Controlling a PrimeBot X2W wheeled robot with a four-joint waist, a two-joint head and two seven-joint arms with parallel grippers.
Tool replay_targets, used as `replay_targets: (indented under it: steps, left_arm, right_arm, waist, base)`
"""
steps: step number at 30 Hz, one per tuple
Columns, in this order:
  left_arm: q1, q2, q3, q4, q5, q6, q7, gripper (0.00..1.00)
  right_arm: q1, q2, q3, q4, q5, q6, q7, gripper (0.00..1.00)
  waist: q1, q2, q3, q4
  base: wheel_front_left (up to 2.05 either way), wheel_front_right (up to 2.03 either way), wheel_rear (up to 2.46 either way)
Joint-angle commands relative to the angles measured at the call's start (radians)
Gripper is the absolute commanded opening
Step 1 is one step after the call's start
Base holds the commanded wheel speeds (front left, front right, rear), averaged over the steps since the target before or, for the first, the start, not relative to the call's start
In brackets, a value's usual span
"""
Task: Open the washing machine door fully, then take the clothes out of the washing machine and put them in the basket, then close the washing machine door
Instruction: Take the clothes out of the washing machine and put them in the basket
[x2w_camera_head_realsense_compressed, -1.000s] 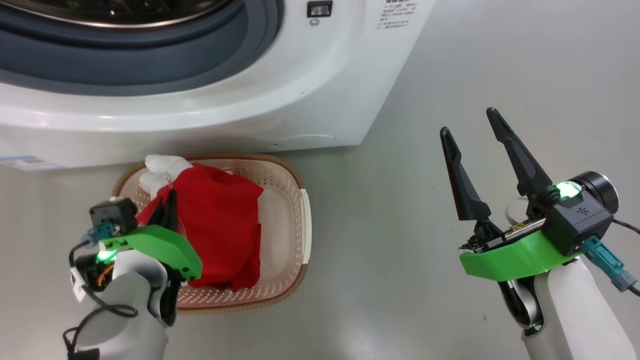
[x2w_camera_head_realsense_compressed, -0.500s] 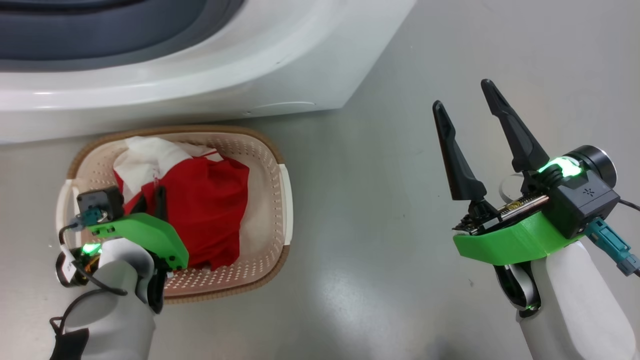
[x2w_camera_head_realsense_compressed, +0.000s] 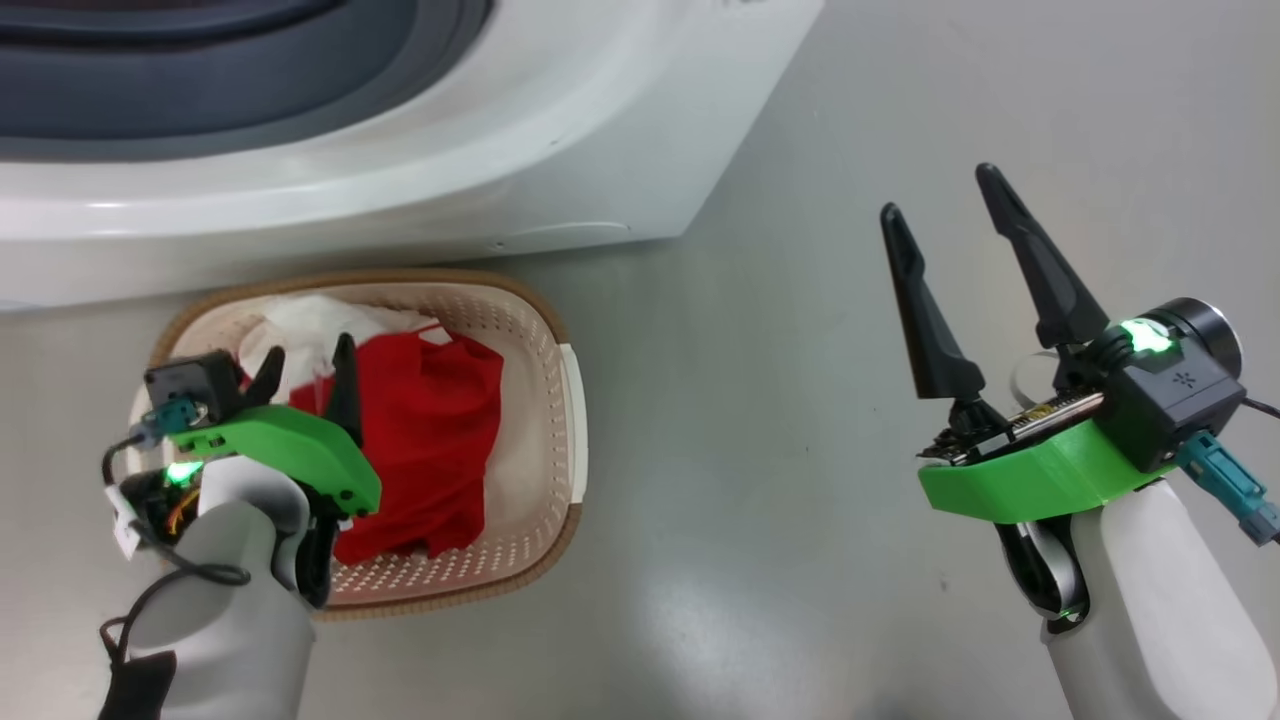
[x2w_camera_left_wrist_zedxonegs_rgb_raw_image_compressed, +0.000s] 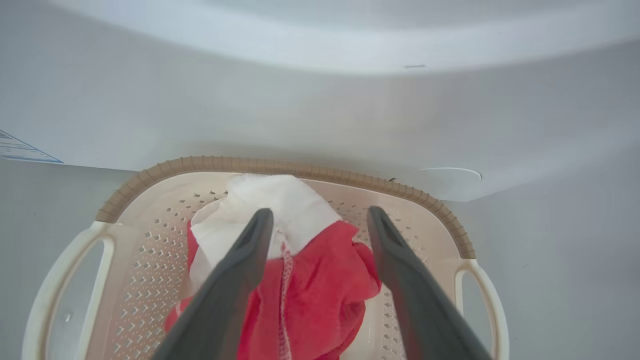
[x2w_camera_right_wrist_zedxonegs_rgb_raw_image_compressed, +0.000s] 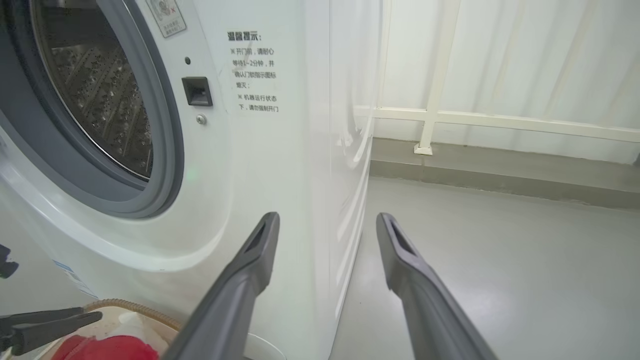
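Left gripper (x2w_camera_left_wrist_zedxonegs_rgb_raw_image_compressed: 320, 212) hanging spread directly above clothes (x2w_camera_left_wrist_zedxonegs_rgb_raw_image_compressed: 320, 292) in basket (x2w_camera_left_wrist_zedxonegs_rgb_raw_image_compressed: 280, 165), clamping nothing. Right gripper (x2w_camera_head_realsense_compressed: 938, 192) spread too, standing well right. Washer (x2w_camera_head_realsense_compressed: 400, 210) lying just beyond basket; left arm nearer.

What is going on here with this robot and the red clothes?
The robot is emptying the washing machine into the basket on the floor before it. The red and white clothes lie in the basket, and the left gripper hangs open over them. The right gripper is open and holds nothing, off to the side.
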Motion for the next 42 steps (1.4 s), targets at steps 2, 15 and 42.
replay_targets:
  steps: [2, 15, 42]
  left_arm:
    - [0.061, 0.027, 0.035, -0.047, 0.002, -0.002, -0.012, 1.0]
    - [0.222, -0.014, 0.064, -0.269, 0.026, -0.026, -0.012, 1.0]
    - [0.565, -0.009, 0.172, -0.829, 0.15, -0.045, -0.012, 1.0]
  right_arm:
    - [0.024, 0.006, 0.007, -0.018, -0.006, 0.006, -0.006, 1.0]
    - [0.088, 0.006, -0.057, 0.061, -0.023, 0.006, -0.006, 1.0]
    - [0.228, 0.006, -0.155, 0.156, -0.047, 0.006, -0.006, 1.0]
  waist:
    - [-0.0001, -0.0001, -0.044, 0.026]
    - [-0.0001, -0.0001, -0.219, 0.101]
    - [-0.0001, -0.0001, -0.491, 0.114]
  base:
    - [0.0, 0.0, 0.0]
    - [0.0, 0.0, 0.0]
    - [0.0, 0.0, 0.0]
